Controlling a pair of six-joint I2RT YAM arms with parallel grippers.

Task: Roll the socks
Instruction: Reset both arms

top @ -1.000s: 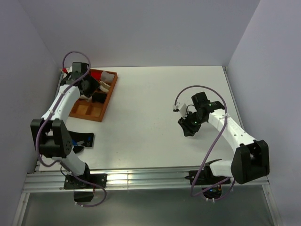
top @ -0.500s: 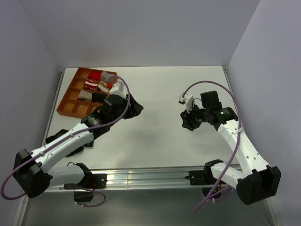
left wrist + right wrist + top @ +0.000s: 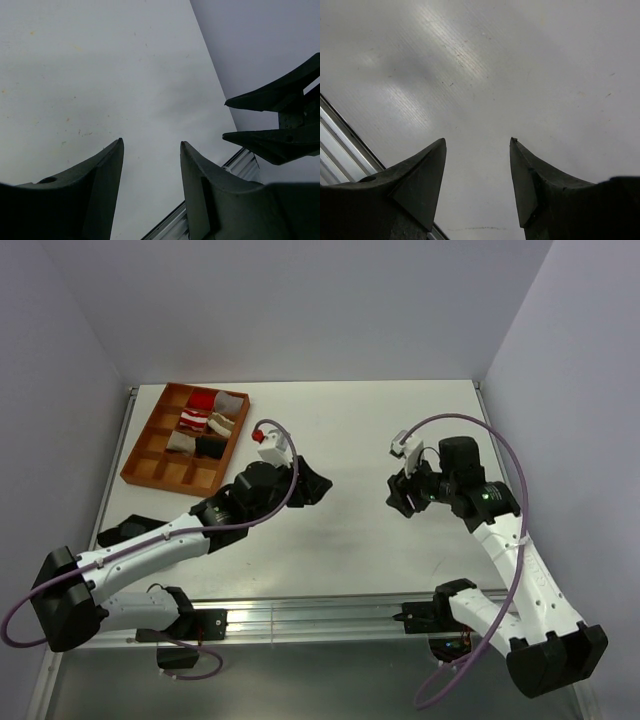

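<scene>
Top external view: the left hand (image 3: 320, 486) now hangs over the middle of the tabletop (image 3: 350, 420), with its arm stretched out low from the near-left corner. Half a second ago it was a little farther back and to the left, and a second ago it was over the orange tray (image 3: 160, 466) at the far left. The left wrist view shows its fingers apart with only bare tabletop between them, so it is open and empty. The right hand (image 3: 397, 498) faces it from the right side, well apart. It has lifted and drifted slightly back from where it pointed down a second ago. Its own camera shows the jaws spread wide around nothing. The socks lie in the tray's far compartments, now uncovered: the black sock (image 3: 210, 447) just beside a beige one (image 3: 181, 443), with red-and-white striped bundles (image 3: 196, 420) behind them.
</scene>
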